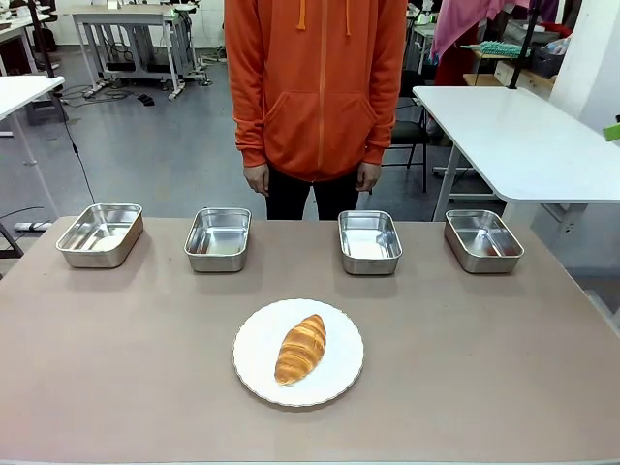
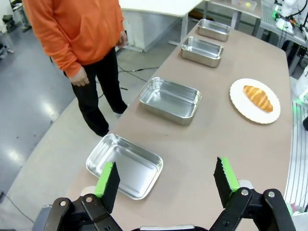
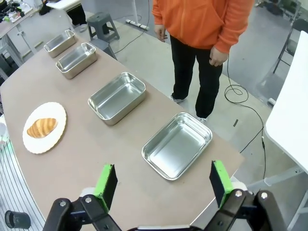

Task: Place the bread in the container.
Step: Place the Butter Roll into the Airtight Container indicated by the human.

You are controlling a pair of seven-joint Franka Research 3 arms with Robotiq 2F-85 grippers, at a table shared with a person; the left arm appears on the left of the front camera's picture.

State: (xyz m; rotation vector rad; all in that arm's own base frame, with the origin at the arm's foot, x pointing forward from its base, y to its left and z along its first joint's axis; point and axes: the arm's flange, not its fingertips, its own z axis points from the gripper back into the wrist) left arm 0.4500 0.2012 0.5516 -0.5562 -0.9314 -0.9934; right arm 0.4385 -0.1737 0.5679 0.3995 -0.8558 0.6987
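The bread (image 1: 301,348), a golden-brown ridged roll, lies on a round white plate (image 1: 334,377) at the table's near middle; it also appears in the wrist views (image 2: 258,97) (image 3: 42,127). Several identical steel trays stand in a row along the far edge (image 1: 100,233) (image 1: 218,238) (image 1: 369,241) (image 1: 482,239); which one is the container I cannot tell. My left gripper (image 2: 166,180) hangs open high above the left-end tray (image 2: 124,165). Open too, my right gripper (image 3: 162,184) hovers above the right-end tray (image 3: 177,144). Neither holds anything.
A person in an orange hoodie (image 1: 318,87) stands at the far side, hands down at their sides. The brown table (image 1: 116,368) has bare surface around the plate. Other white tables (image 1: 523,136) stand in the room behind.
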